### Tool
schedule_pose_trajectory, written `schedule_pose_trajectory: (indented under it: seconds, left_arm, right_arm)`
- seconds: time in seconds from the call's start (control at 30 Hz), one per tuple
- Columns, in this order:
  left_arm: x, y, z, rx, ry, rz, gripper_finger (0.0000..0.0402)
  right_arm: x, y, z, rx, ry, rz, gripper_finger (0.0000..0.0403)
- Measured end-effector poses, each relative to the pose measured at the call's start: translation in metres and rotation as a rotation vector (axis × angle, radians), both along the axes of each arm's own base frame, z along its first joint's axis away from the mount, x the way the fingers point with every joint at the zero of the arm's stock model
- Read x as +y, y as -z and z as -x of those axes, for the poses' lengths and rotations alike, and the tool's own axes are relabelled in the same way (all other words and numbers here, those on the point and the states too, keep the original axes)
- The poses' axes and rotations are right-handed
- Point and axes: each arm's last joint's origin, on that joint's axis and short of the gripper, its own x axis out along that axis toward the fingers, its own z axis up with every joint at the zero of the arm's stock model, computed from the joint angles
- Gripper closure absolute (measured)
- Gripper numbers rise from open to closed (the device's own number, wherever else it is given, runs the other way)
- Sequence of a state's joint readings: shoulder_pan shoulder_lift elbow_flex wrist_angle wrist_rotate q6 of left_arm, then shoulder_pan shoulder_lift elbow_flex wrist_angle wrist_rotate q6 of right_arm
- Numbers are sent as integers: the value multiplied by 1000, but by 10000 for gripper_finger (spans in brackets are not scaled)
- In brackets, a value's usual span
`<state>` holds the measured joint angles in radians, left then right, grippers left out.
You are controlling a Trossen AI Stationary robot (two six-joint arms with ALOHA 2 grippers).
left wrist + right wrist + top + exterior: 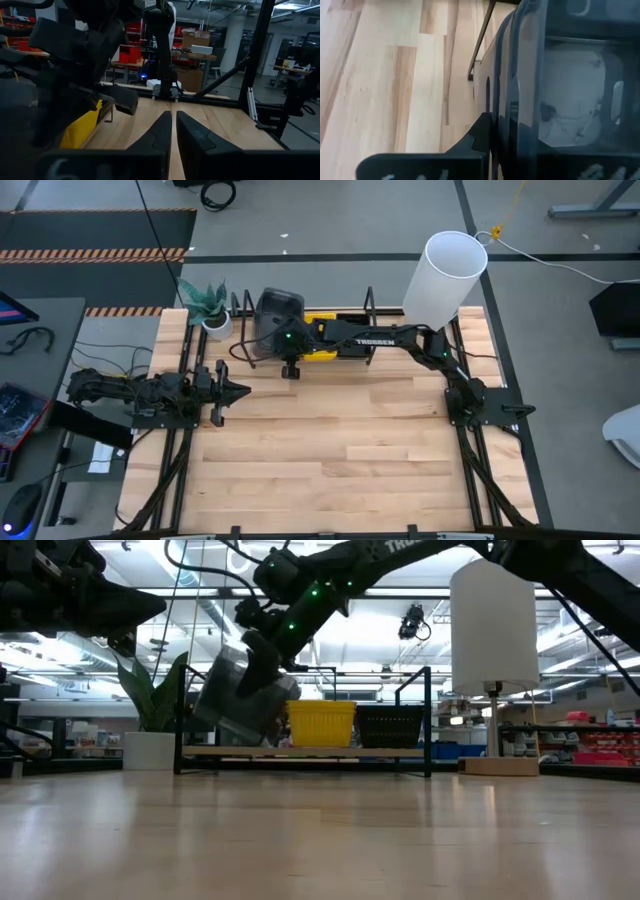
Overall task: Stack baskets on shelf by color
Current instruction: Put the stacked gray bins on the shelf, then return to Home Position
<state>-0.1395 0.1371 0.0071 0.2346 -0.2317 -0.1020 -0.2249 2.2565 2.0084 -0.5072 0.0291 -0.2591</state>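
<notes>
Right pincer [283, 340], clamped on a tilted grey basket [240, 695] over the shelf [300, 752] beside the yellow basket [321, 724], should level it before release; left pincer [235, 390] idles shut.

Low view backlit: bright ceiling lights upper centre, arms silhouetted, near surface [320, 840] blurred. Left wrist view dim, foreground soft.

Both arms are matte black, built of boxy jointed segments with black cables trailing from their bases. The right arm [385, 338] carries white block lettering along its forearm and small green lights near the wrist. Each claw ends in two dark, tapering, angular fingers [155, 135].
</notes>
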Motion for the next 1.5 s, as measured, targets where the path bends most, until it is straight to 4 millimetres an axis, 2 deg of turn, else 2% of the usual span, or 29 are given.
schedule_pose_trajectory:
  seconds: [0.47, 0.9, 1.17, 1.37, 1.5]
  left_arm:
    - [0, 0, 0, 0, 1, 0, 362]
    - [0, 0, 0, 1, 0, 0, 370]
    - [0, 0, 0, 0, 1, 0, 362]
    - [0, 0, 0, 0, 0, 0, 371]
    - [0, 0, 0, 0, 0, 0, 374]
  right_arm:
    - [1, -6, 2, -10, 12, -14, 343]
    - [12, -12, 1, -20, -9, -16, 307]
    - [20, -62, 23, -83, -19, -3, 277]
    - [29, -106, 59, -55, 8, -41, 261]
    - [46, -125, 80, -18, -6, -59, 264]
